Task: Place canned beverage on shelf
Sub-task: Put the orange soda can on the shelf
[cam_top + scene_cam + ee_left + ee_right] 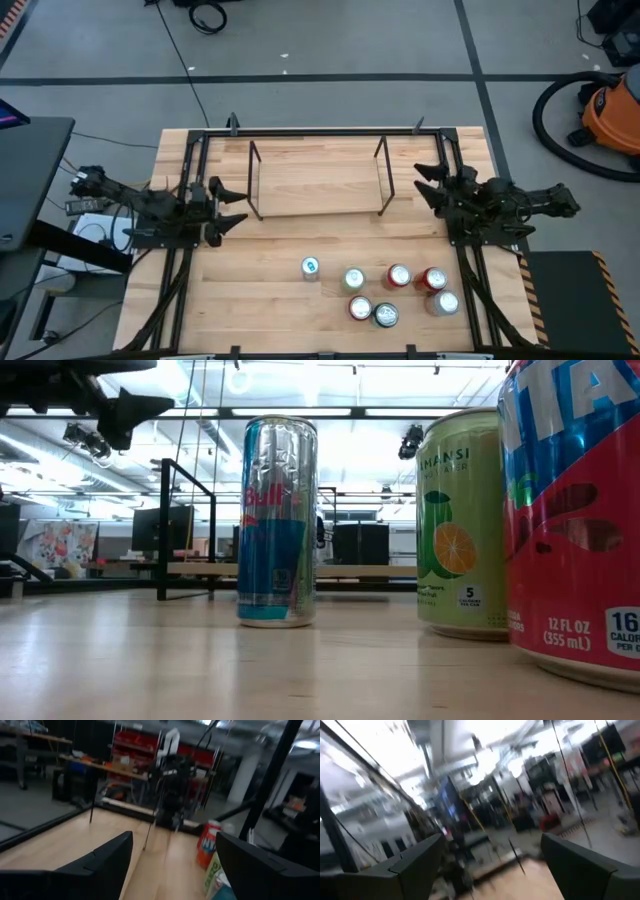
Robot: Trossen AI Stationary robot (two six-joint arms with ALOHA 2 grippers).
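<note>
Closest to the low camera, a red-and-blue can (580, 520) fills the right side of that view, with a green can (462, 525) bearing an orange slice beside it and a tall blue-and-silver can (277, 520) standing apart to their left.

From above, seven cans stand upright near the front edge of the surface (250, 280), right of centre. One blue-topped can (310, 267) stands alone to the left of the group. Next come a green-topped can (354, 279), two red cans (398, 276) (434, 279) in a row, and a silver can (446, 302) nearest the right edge. Toward the front edge sit a third red can (360, 308) and a dark green can (386, 316), just beside each other.

One shelf (316, 180) sits toward the back edge, centred, its wood deck bare; no can is on it.

Left gripper (232, 208) hangs near the left edge of the surface, just beside the shelf's left end, fingers (107, 857) apart. Right gripper (428, 184) hangs near the right edge, just beside the shelf's right end, fingers (420, 855) also apart. Neither holds anything, and both are well apart from the cans.

One black frame (190, 190) edges the surface.
</note>
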